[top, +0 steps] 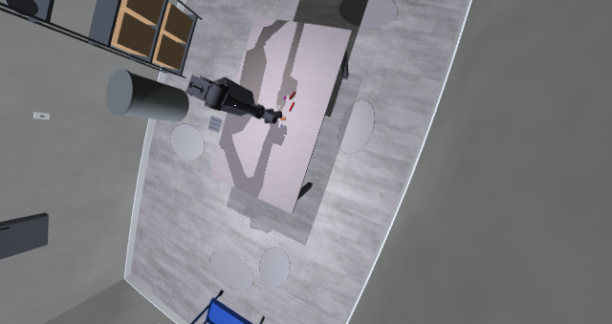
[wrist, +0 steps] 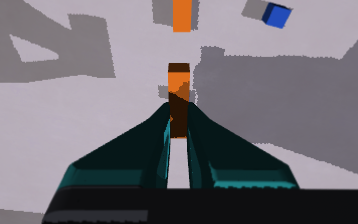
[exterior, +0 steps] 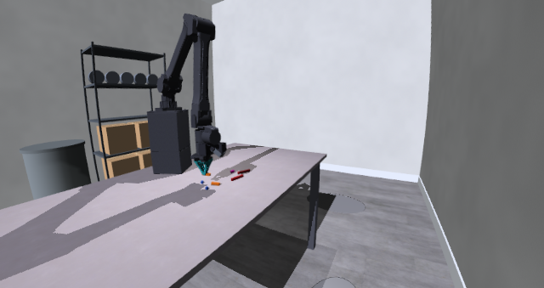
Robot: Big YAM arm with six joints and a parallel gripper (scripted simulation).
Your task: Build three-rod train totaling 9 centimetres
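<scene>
While the gripper (top: 279, 118) (exterior: 204, 172) (wrist: 178, 112) clamps one orange rod (exterior: 208, 174) (wrist: 179, 82), success calls for squaring it with the other orange (top: 283, 118) (exterior: 216, 183) (wrist: 182, 16) before lowering gently.

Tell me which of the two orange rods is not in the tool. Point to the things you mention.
The loose orange rod (top: 283, 118) (exterior: 216, 183) (wrist: 182, 17), lying flat on the table (top: 282, 171) (exterior: 170, 237) (wrist: 135, 50); the other orange rod (exterior: 208, 174) (wrist: 179, 82) is gripped.

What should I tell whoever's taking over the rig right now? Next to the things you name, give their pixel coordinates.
Gripper (top: 280, 118) (exterior: 204, 172) (wrist: 178, 112): shut on an orange rod (exterior: 208, 174) (wrist: 179, 82).
On the table: second orange rod (top: 283, 118) (exterior: 216, 183) (wrist: 182, 15), two blue rods (top: 281, 125) (exterior: 206, 188) (wrist: 278, 16), two red rods (top: 292, 106) (exterior: 237, 177), magenta rod (top: 285, 97) (exterior: 232, 172).
Done: one rod grasped; no train.
Left: probably join both oranges and one blue (4+4+1), keep the others clear, let go.
</scene>
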